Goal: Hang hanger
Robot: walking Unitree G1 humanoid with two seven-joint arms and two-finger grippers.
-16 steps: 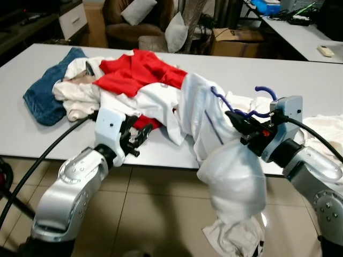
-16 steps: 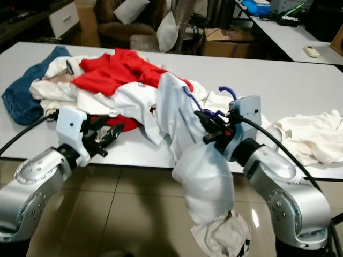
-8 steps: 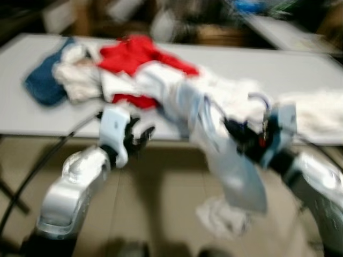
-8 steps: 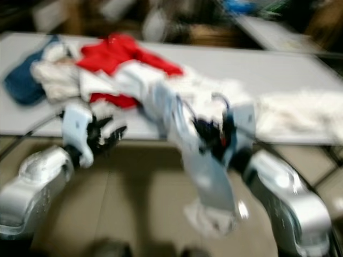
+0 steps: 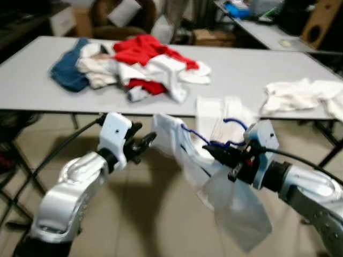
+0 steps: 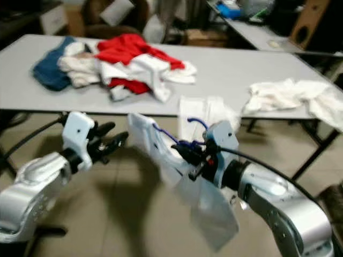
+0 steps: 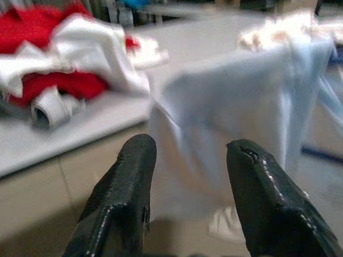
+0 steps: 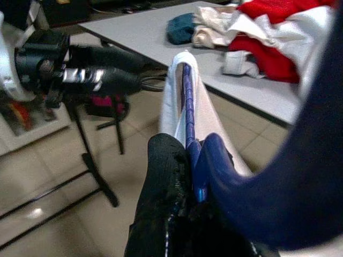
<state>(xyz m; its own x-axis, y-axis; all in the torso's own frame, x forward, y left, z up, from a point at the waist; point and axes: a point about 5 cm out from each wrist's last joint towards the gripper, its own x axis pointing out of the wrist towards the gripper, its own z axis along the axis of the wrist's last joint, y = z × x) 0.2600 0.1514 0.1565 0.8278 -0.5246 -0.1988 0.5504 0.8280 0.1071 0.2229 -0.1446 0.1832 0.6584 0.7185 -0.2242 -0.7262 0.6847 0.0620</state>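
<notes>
Table edge (image 5: 161, 113) just beyond garment (image 5: 230, 198)

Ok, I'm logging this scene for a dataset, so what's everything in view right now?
Hanger: one, blue, held in the right gripper, off the table.
Garment: one, white, draped on the hanger.
Clothes pile: one, red, white and blue, on the table's far left.
White cloth: one heap, at the table's right end.
Table: one, grey.
Left gripper: open, near the garment's edge.
Right gripper: shut on the hanger.
</notes>
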